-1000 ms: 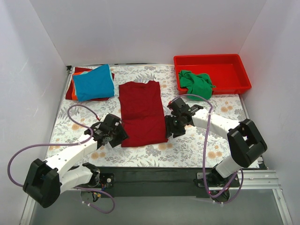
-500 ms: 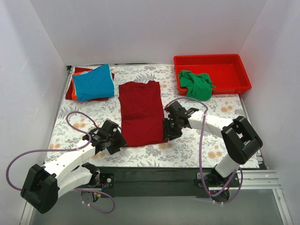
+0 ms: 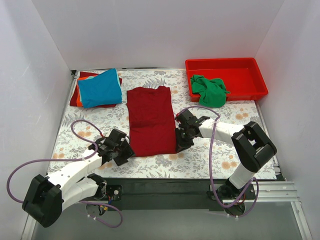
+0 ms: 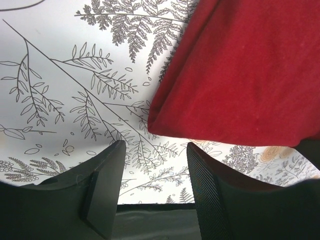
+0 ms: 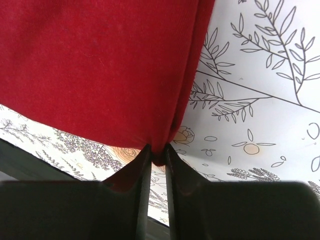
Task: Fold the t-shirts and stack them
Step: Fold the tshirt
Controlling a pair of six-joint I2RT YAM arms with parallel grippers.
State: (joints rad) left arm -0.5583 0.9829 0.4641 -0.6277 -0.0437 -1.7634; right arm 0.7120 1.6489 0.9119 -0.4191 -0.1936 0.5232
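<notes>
While your right gripper [image 5: 157, 154] has its fingers pressed together on the near right corner of the dark red shirt [image 3: 149, 117], your left gripper [image 4: 155, 149] stands spread and holds nothing. The shirt's near left corner lies just ahead of the gap between that gripper's fingertips, apart from it. The shirt lies flat on the floral cloth [image 3: 225, 150], stretching away between both grippers. Well beyond the left one, a blue shirt [image 3: 100, 88] tops a stack. Well beyond the right, a green shirt [image 3: 209, 90] lies crumpled in the red tray [image 3: 250, 64].

Floral table cloth [image 3: 200, 155] under a flat dark red t-shirt [image 3: 150, 120], a blue-topped shirt stack [image 3: 100, 89] and a red tray [image 3: 245, 80]
</notes>
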